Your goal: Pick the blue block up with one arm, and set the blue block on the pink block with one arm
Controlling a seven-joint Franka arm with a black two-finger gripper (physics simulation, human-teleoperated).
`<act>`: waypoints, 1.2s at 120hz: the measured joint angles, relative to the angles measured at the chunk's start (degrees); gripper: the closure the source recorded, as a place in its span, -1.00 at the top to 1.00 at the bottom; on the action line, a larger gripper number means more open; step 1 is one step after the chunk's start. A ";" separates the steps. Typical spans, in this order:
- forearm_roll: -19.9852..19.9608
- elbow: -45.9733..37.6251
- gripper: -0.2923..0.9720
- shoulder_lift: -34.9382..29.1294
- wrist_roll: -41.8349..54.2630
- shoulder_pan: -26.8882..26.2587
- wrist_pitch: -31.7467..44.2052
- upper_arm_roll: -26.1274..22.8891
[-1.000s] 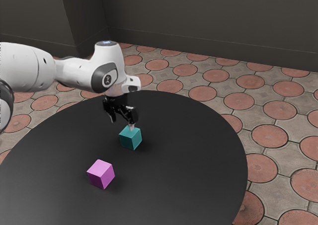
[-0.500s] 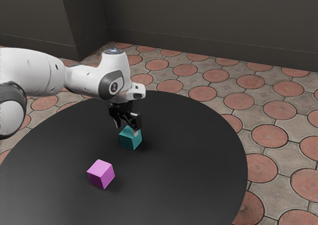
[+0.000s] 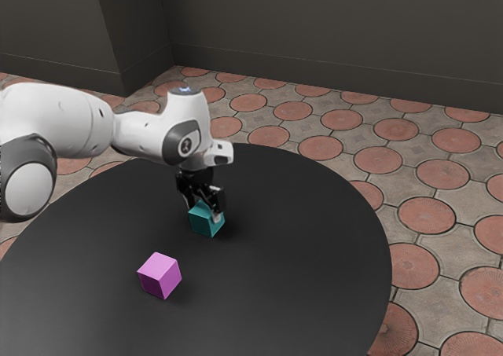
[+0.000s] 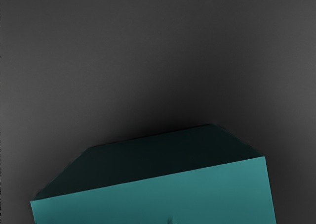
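Dark-walled room, floor (image 3: 409, 159) of round reddish tiles. Round black table (image 3: 314, 238) fills the foreground. White arm (image 3: 94, 132) enters from the exterior view's left and bends down over the table. Black gripper (image 3: 206, 205) is down at the top of the blue block (image 3: 206, 224), teal in colour; cannot tell if it is clamped on it. Block sits on the table; wrist view: close under the hand (image 4: 163, 194). Pink block (image 3: 159, 275) lies apart, nearer the camera.

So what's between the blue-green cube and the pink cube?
Nothing: only bare black round tabletop lies between the blue-green cube and the pink cube, seen in the exterior view.
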 joint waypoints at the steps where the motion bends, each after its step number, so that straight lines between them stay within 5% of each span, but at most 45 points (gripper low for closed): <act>1: 0.00 0.02 0.54 0.04 0.01 0.02 0.00 0.01; 144: -1.95 -0.95 0.45 0.11 0.77 1.29 0.10 -1.39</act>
